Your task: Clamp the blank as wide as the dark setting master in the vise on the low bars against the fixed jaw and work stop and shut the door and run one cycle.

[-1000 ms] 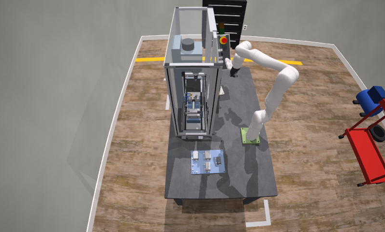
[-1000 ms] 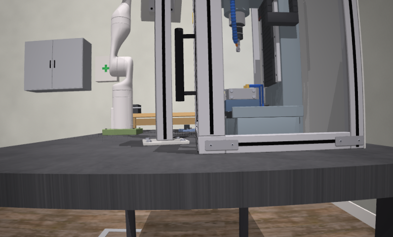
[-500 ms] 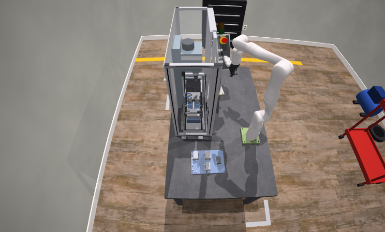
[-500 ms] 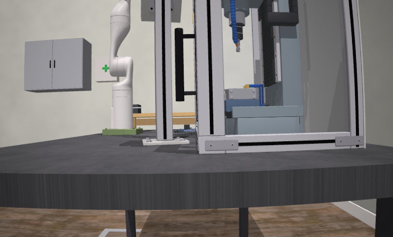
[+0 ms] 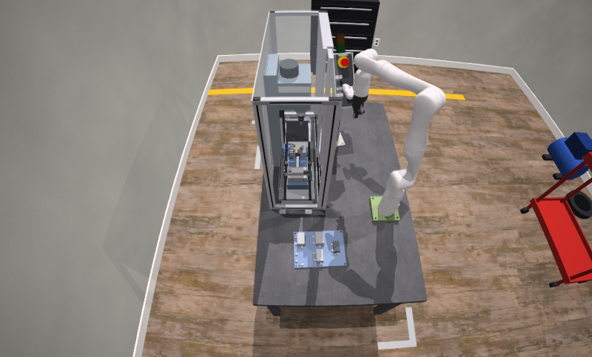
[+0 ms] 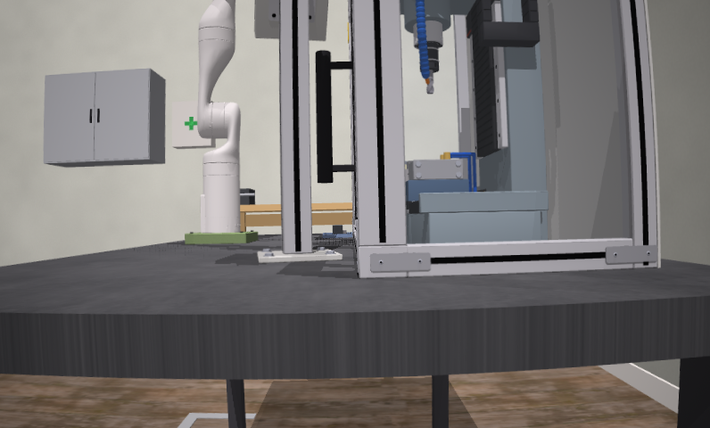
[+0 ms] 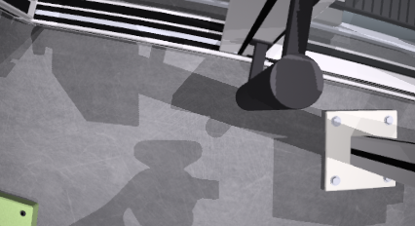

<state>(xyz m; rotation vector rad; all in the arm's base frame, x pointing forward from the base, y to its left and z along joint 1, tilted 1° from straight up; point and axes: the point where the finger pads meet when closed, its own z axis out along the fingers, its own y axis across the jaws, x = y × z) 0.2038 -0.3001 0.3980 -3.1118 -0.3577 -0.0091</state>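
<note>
End effector (image 5: 358,114) shut, holding nothing, at 1 o'clock on counter (image 5: 356,282) (image 6: 189,297) (image 7: 97,153); plate (image 5: 308,260) at 6 o'clock, 4 blocks aboard.

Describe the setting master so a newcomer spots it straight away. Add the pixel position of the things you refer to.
On the dark table (image 5: 290,287), find the light-blue plate (image 5: 306,262) in front of the tall framed guard (image 5: 297,101). Blocks stand on it; the setting master (image 5: 335,246) is nearest the plate edge facing the arm's green base (image 5: 374,217). It's dark grey, the other blocks pale.

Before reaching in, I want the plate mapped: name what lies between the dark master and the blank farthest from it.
Two other blanks, in the top view.
</note>
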